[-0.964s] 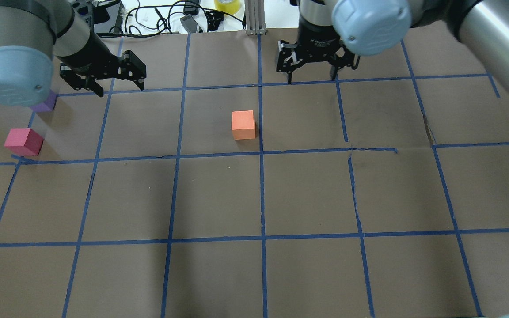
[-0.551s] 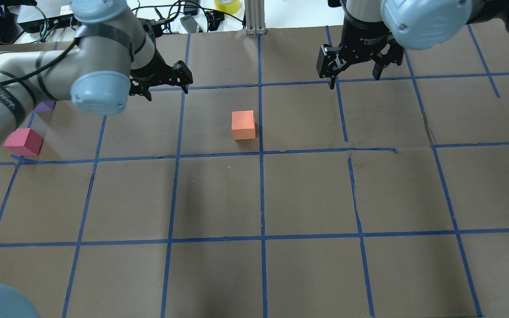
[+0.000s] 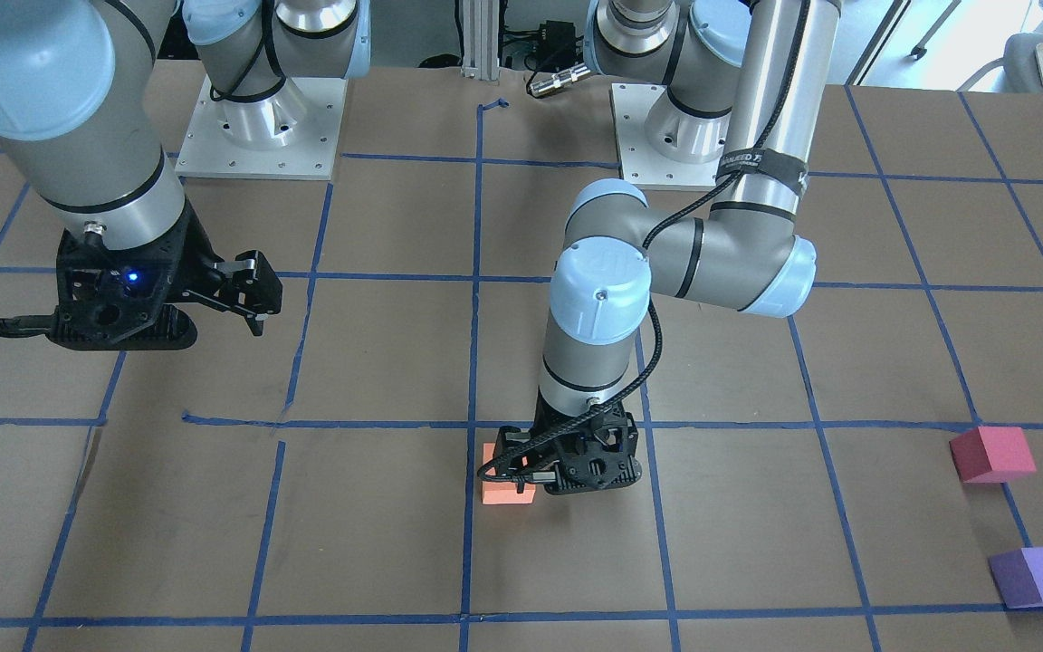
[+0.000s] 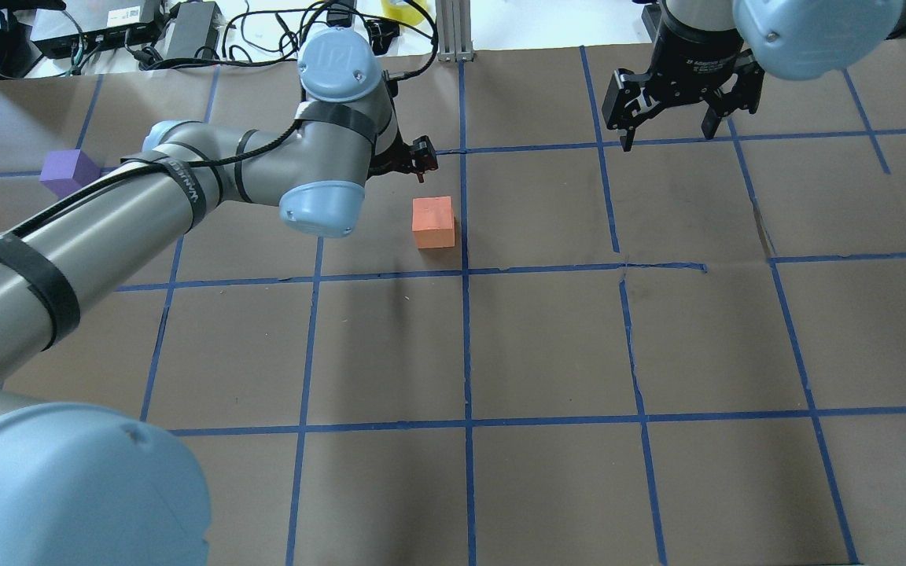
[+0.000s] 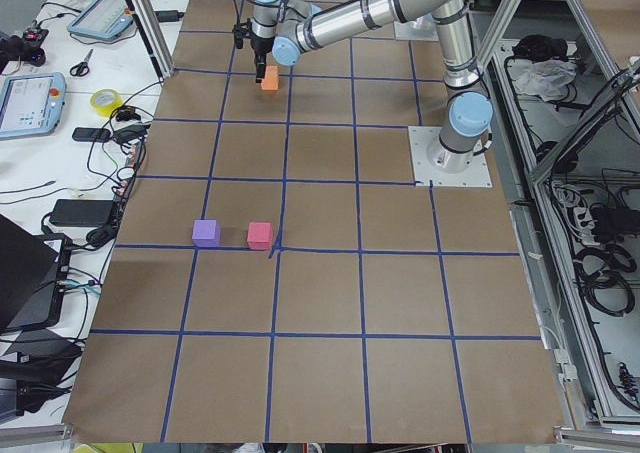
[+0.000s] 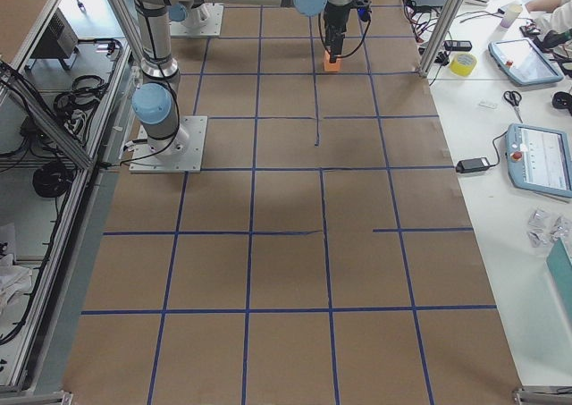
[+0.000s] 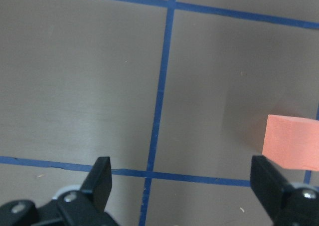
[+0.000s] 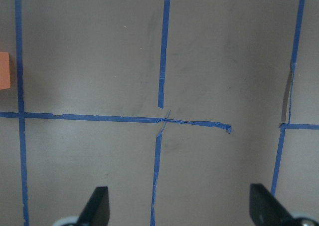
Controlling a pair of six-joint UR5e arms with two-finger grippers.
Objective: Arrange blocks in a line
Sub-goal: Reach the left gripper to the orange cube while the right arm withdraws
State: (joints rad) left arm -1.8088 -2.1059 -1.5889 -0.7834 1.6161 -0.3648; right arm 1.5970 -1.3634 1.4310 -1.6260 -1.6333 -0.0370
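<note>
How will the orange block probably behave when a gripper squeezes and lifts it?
The orange block looks matte and foam-like, so it is probably light and slightly squashy. Its flat faces and square edges suggest it would slide, not roll, on the brown paper. The matte surface likely resists slipping.

- My left arm (image 4: 185, 189) stretches out to the table's middle, wrist pointing down, left gripper (image 7: 182, 178) low, jaws wide apart.
- My right gripper (image 4: 669, 132) hangs raised at the far right, jaws spread.

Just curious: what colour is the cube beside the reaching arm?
Orange, a small matte cube; overhead view.
</note>
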